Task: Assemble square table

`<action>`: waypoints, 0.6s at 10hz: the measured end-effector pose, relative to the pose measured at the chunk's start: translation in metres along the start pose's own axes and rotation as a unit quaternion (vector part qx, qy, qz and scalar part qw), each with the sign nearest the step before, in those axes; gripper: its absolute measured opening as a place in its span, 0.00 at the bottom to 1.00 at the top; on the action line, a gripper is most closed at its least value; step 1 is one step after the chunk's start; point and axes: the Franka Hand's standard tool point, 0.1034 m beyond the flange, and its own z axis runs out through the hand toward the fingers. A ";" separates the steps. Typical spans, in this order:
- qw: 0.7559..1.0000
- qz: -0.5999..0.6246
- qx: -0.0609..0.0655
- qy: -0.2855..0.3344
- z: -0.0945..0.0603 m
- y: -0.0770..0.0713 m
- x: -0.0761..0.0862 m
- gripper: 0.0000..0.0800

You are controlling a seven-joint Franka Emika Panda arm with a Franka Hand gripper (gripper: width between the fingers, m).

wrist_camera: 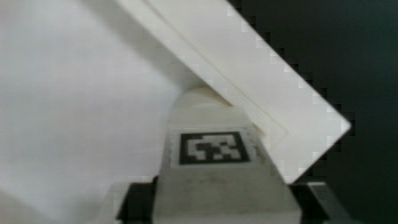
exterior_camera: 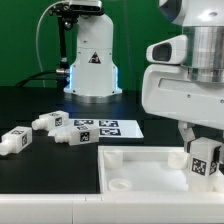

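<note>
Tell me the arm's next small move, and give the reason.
Probably turn the leg in place to screw it into the corner of the panel. The gripper is shut on the leg, which stands upright at the panel's corner on the exterior view's right. Whether its lower end already sits in a socket is hidden, but a twist in place seems next.

Black table top [exterior_camera: 25, 105] noted. Three white legs [exterior_camera: 48, 122] laid loose toward exterior view's left, near each other. Marker board [exterior_camera: 105, 127] laid flat just beside them. Square panel [exterior_camera: 150, 170] set rim-up in foreground. Robot base [exterior_camera: 92, 70] mounted behind.
</note>
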 end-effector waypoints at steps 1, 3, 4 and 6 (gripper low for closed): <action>0.998 0.060 0.002 -0.005 0.000 0.000 0.000 0.36; 0.977 0.213 0.003 -0.013 0.000 0.000 -0.001 0.36; 0.956 0.294 0.003 -0.017 0.000 -0.001 -0.001 0.36; 0.919 0.393 0.003 -0.017 0.000 -0.001 -0.002 0.36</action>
